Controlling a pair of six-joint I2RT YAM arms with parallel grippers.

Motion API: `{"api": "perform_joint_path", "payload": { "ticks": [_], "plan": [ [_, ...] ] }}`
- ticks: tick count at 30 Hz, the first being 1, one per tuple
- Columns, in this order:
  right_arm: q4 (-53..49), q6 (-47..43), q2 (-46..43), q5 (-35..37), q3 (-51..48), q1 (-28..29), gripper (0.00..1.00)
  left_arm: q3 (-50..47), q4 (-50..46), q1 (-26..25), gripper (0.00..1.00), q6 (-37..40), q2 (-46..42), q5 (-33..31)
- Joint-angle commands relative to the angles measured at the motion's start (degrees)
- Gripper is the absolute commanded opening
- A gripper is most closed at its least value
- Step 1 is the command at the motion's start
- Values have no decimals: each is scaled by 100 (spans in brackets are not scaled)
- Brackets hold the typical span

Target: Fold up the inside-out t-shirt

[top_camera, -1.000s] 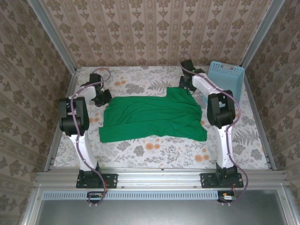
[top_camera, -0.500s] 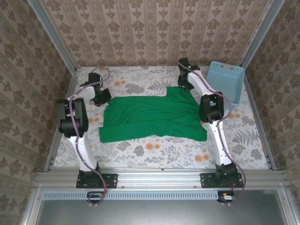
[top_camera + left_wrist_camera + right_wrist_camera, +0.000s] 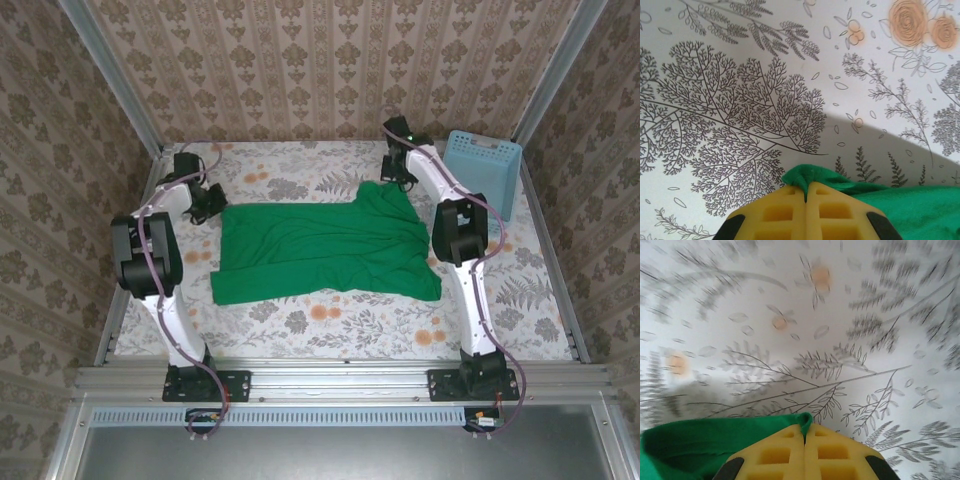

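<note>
White floral-print table [image 3: 330, 325], bearing a bright green cloth t-shirt [image 3: 320, 245] spread flat at centre and a light blue plastic lattice basket [image 3: 485, 170] at the far right corner.

I have both arms stretched to the far side. Left pincer [image 3: 806, 187] and right pincer [image 3: 804, 426] sit low, yellow jaws pressed together, each nipping the t-shirt [image 3: 320, 245] edge.
</note>
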Motion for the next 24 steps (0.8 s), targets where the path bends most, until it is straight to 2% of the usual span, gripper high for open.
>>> {"api": "perform_joint_path", "payload": {
  "ticks": [1, 10, 13, 24],
  "plan": [
    [429, -399, -858, 156, -166, -16, 0, 17, 128, 110, 0, 248, -361, 32],
    [606, -713, -1094, 57, -281, -32, 0, -302, 498, 198, 0, 376, -578, 104],
    [787, -723, -1313, -29, -620, -21, 0, -374, 570, 202, 0, 429, -669, 179],
    [2252, -512, -3406, -328, -3740, 183, 0, -1259, 941, 203, 0, 283, -1465, 177]
  ]
}}
